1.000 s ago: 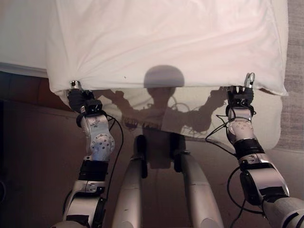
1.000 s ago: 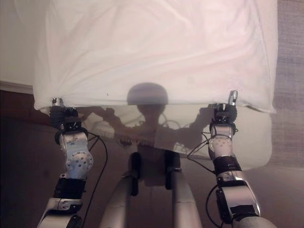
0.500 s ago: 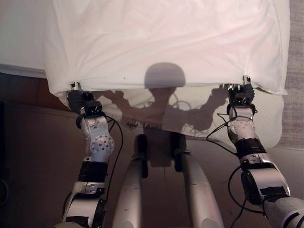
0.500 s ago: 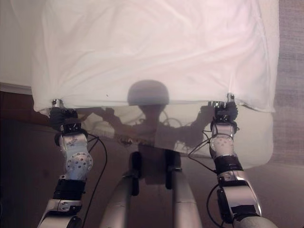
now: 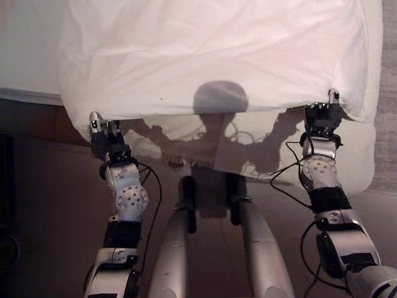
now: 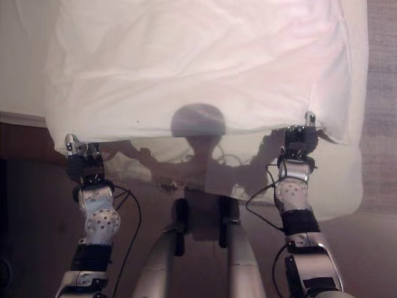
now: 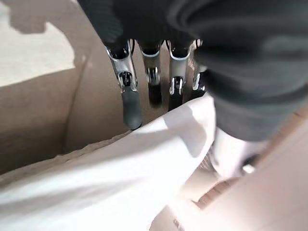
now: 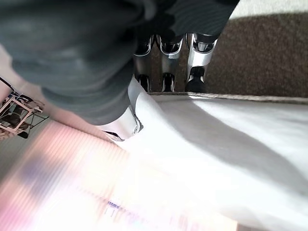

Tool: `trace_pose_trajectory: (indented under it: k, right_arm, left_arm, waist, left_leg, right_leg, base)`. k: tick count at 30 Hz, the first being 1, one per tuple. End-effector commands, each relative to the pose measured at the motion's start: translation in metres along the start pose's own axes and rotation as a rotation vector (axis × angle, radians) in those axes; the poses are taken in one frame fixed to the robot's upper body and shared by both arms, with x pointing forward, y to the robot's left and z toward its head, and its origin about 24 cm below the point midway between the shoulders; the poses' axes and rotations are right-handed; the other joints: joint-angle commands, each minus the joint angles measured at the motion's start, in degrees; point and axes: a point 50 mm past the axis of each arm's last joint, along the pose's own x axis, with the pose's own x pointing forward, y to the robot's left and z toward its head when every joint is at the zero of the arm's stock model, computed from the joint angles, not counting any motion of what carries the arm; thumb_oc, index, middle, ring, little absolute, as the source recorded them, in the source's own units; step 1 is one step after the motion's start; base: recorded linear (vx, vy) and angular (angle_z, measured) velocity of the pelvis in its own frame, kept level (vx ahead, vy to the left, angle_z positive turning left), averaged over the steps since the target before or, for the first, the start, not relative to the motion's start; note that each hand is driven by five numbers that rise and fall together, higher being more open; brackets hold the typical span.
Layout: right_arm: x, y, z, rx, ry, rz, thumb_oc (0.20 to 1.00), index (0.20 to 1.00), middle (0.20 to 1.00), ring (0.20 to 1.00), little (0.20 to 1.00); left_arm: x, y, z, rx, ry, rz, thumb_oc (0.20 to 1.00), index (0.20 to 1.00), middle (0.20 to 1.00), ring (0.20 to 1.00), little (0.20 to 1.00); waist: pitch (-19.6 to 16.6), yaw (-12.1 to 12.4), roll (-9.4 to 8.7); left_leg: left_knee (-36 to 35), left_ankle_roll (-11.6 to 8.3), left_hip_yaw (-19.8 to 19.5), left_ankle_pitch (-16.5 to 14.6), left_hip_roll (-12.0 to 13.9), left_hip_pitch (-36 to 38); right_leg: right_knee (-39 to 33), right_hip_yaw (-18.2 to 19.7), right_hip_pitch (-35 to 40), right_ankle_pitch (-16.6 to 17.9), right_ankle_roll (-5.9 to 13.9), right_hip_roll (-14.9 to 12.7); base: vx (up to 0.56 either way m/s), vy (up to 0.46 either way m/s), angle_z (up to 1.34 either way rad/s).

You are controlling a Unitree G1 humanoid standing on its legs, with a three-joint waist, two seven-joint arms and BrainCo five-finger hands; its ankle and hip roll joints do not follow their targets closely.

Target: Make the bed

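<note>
A white duvet [image 5: 211, 49] covers the bed, and its near edge [image 5: 205, 115] hangs over the foot towards me. My left hand [image 5: 102, 133] is at the edge's left corner. In the left wrist view its fingers [image 7: 130, 103] are straight and the duvet cloth [image 7: 120, 168] lies between them and the thumb. My right hand [image 5: 321, 117] is at the edge's right corner. Its fingers [image 8: 166, 79] are curled onto the cloth [image 8: 216, 139], which is pinched against the thumb [image 8: 120, 127].
A thinner white sheet [image 5: 248, 149] hangs below the duvet's edge, between my arms. A bare white mattress [image 5: 25, 49] and a brown bed frame [image 5: 31, 121] show at the left. Grey carpet [image 5: 389, 93] runs along the right, with brown floor [image 5: 49, 205] below.
My left hand has dropped slightly below the duvet's edge and its fingers have straightened. My right hand has moved a little up and to the right with the duvet's corner.
</note>
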Motion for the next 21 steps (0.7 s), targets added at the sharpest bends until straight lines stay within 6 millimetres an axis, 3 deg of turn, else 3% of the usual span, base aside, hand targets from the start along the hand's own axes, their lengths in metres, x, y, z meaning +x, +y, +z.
trace_pose_trajectory:
  k: [1,9,11,15,16,17,19,21]
  right_arm:
    - [-0.012,-0.004,0.023,0.002,-0.121,0.081,0.200,0.200,0.200,0.200,0.200]
    - [-0.045,0.020,0.015,0.060,-0.079,0.275,0.200,0.200,0.200,0.200,0.200]
    - [-0.053,0.039,0.009,0.086,-0.046,0.371,0.200,0.200,0.200,0.200,0.200]
    - [-0.061,0.056,0.001,0.097,-0.001,0.457,0.200,0.200,0.200,0.200,0.200]
    - [-0.068,0.067,-0.005,0.117,0.045,0.528,0.200,0.200,0.200,0.200,0.200]
    - [-0.068,0.067,-0.005,0.117,0.044,0.528,0.200,0.200,0.200,0.200,0.200]
    - [-0.073,0.075,-0.010,0.135,0.080,0.580,0.200,0.200,0.200,0.200,0.200]
    - [-0.073,0.075,-0.010,0.135,0.080,0.580,0.200,0.200,0.200,0.200,0.200]
  left_arm:
    - [0.003,0.032,0.033,0.016,-0.121,0.057,1.000,1.000,1.000,1.000,1.000]
    - [-0.022,0.082,0.010,0.043,0.088,0.130,1.000,1.000,1.000,1.000,1.000]
    - [-0.033,0.096,0.001,0.060,0.172,0.148,1.000,1.000,1.000,1.000,1.000]
    - [-0.047,0.105,-0.011,0.108,0.286,0.142,1.000,1.000,1.000,1.000,1.000]
    - [-0.061,0.109,-0.025,0.126,0.408,0.108,1.000,1.000,1.000,1.000,1.000]
    - [-0.061,0.109,-0.025,0.126,0.409,0.107,1.000,1.000,1.000,1.000,1.000]
    - [-0.079,0.116,-0.038,0.143,0.557,0.071,1.000,1.000,1.000,1.000,1.000]
    - [-0.079,0.116,-0.038,0.143,0.557,0.071,1.000,1.000,1.000,1.000,1.000]
  waist:
    - [-7.8,-0.5,0.60]
    - [-7.6,-1.4,-0.21]
    - [-6.9,-1.5,-0.41]
    - [-6.6,-1.6,-0.46]
    - [-6.2,-1.8,-0.55]
    - [-6.3,-1.8,-0.56]
    - [-6.1,-1.9,-0.68]
    - [-6.2,-1.9,-0.68]
  left_leg:
    - [-2.0,-0.15,1.2,1.4,-1.8,-2.6]
    - [-2.8,-0.12,1.4,1.7,-1.6,-2.3]
    - [-2.5,-0.16,1.5,1.3,-1.4,-1.9]
    - [-2.2,-0.14,1.7,1.4,-1.4,-1.7]
    - [-2.2,-0.09,1.8,1.5,-1.4,-1.5]
    - [-2.3,-0.08,1.8,1.8,-1.4,-1.8]
    - [-2.2,0.04,1.9,1.8,-1.4,-1.8]
    - [-2.2,0.04,1.9,1.8,-1.4,-2.0]
  right_leg:
    - [-6.8,3.4,1.7,4.1,5.65,0.7]
    - [-7.5,3.8,1.9,4.7,5.56,1.1]
    - [-7.1,4.0,2.2,4.4,5.59,1.1]
    - [-6.8,4.1,2.3,4.5,5.50,1.1]
    - [-7.0,4.1,2.5,4.6,5.48,1.1]
    - [-7.1,4.1,2.3,4.9,5.46,1.1]
    - [-7.3,4.2,2.5,5.1,5.48,1.2]
    - [-7.3,4.2,2.4,5.1,5.48,1.2]
  base:
    - [0.00,-0.007,-0.04]
    - [0.00,-0.005,-0.01]
    - [-0.01,-0.014,-0.03]
    - [0.00,0.000,0.00]
    - [0.00,0.000,0.00]
    - [0.00,0.000,0.00]
    - [0.00,0.000,0.00]
    - [0.00,0.000,0.00]
